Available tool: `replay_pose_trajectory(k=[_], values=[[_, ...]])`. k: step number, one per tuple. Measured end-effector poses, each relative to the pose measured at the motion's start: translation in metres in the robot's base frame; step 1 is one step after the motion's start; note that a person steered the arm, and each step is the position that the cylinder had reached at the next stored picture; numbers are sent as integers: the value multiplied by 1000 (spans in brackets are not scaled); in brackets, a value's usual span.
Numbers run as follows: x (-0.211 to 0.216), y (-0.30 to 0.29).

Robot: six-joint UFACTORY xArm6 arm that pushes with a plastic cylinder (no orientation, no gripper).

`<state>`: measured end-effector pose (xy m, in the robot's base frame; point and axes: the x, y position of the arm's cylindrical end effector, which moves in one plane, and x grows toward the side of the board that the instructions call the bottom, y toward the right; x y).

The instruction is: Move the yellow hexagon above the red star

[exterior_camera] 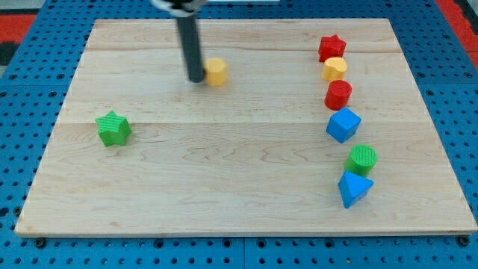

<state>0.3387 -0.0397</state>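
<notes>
The yellow hexagon lies on the wooden board at the view's upper middle. My tip stands right beside it on its left, touching or nearly touching it. The red star sits at the view's upper right, far to the right of the hexagon. The rod rises from the tip to the view's top edge.
Below the red star runs a column: a yellow heart, a red cylinder, a blue cube-like block, a green cylinder and a blue triangle. A green star lies at the left.
</notes>
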Motion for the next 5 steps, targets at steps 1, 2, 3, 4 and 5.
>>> replay_pose_trajectory(k=[1, 2, 3, 4, 5], values=[[-7, 29], [41, 40], [19, 54], [-37, 57], [-58, 30]])
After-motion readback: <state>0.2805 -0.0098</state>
